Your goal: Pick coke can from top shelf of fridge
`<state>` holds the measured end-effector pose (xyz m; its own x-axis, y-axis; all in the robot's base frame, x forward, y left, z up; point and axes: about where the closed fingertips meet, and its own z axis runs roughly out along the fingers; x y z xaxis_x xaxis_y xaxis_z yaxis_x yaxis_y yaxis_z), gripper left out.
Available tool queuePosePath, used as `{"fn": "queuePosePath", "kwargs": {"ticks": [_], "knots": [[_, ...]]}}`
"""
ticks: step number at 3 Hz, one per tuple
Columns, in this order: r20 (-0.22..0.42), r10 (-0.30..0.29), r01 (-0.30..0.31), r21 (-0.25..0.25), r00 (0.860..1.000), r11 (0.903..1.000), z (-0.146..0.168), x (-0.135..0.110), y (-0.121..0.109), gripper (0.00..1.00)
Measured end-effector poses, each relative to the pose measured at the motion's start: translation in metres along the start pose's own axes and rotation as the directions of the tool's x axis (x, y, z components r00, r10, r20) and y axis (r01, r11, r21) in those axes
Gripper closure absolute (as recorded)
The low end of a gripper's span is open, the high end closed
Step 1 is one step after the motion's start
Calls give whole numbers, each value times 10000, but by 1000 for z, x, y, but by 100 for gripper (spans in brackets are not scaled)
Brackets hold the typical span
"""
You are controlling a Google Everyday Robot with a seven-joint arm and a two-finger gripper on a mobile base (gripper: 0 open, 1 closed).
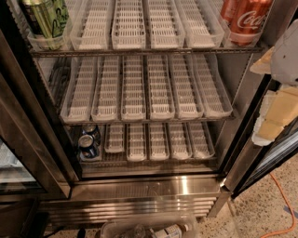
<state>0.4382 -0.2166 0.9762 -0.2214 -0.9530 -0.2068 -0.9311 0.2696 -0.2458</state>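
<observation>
Shelves of white plastic lanes fill the open fridge [149,186], three racks one above another over a steel base. On the top shelf [139,51], the coke can [249,18] stands upright at the near end of the far-right lane, with another red can [227,8] just behind it. A green can [44,16] stands at the far-left end of the same shelf, well apart from the red ones. Two dark-blue cans [88,139] sit in the left lane of the bottom rack. The gripper [272,118] hangs at the right edge of the view, outside the fridge, below and to the right of the coke can and clear of it; it holds nothing that can be seen, and it is fully open. An orange cable [285,204] runs across the floor at the right.
</observation>
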Motion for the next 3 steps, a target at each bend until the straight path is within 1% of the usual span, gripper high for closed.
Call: {"fn": "queuePosePath", "kwargs": {"ticks": [1,2,3], "knots": [[1,1,-1,1,10000,10000,0,0,0,0],[428,273,-281,183,9987,9994,-3,-4,-4,0],[1424,403,-510,722,9890,9961,-18,-21,-8,0]]}}
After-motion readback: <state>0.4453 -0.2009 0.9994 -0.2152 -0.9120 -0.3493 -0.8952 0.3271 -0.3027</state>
